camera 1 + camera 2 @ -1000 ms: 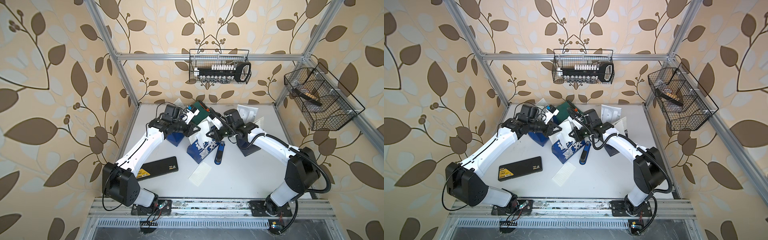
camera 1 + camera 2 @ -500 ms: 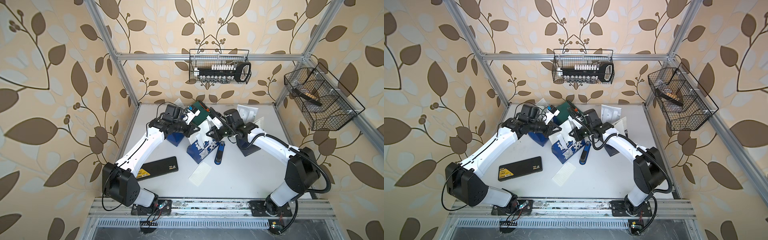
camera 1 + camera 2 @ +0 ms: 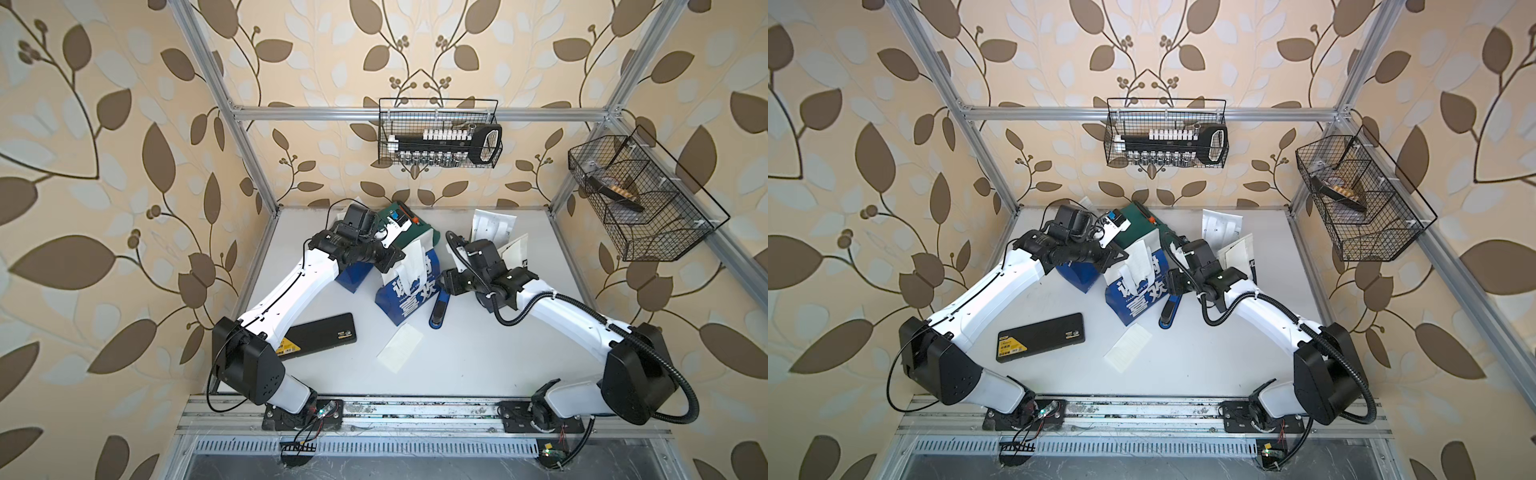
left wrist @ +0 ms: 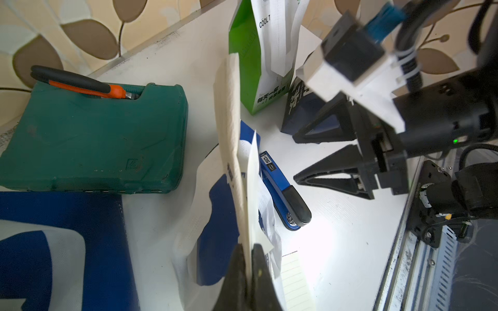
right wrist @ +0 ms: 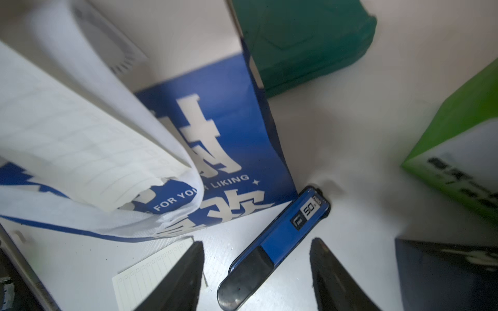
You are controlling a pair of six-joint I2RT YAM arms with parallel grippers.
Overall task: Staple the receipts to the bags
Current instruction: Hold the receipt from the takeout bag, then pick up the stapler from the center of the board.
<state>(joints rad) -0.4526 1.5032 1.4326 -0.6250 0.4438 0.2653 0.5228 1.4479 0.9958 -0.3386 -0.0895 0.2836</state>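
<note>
The left gripper (image 4: 248,251) has just pinched shut, and its wrist view shows the jaws clamping a receipt (image 5: 80,150) together with a white ribbon handle (image 4: 229,121) at the top of the standing navy bag (image 3: 409,299); in the same second the right gripper (image 5: 257,242) has let go and spread wide, empty; in both top views it has drawn a little off the bag's top toward the blue stapler (image 5: 280,234); that stapler lies flat on the table (image 3: 478,353) just beside the bag's foot, and in the right wrist view its black end shows between the spread fingers; so the hold on paper and bag looks handed over to the left arm, freeing the right arm for the stapler, which I judge to be its next pick; I cannot tell whether any staple is in this bag yet; a second receipt (image 3: 400,347) lies loose on the table near the bag; the green-and-white bag (image 4: 242,67) stands further back.
</note>
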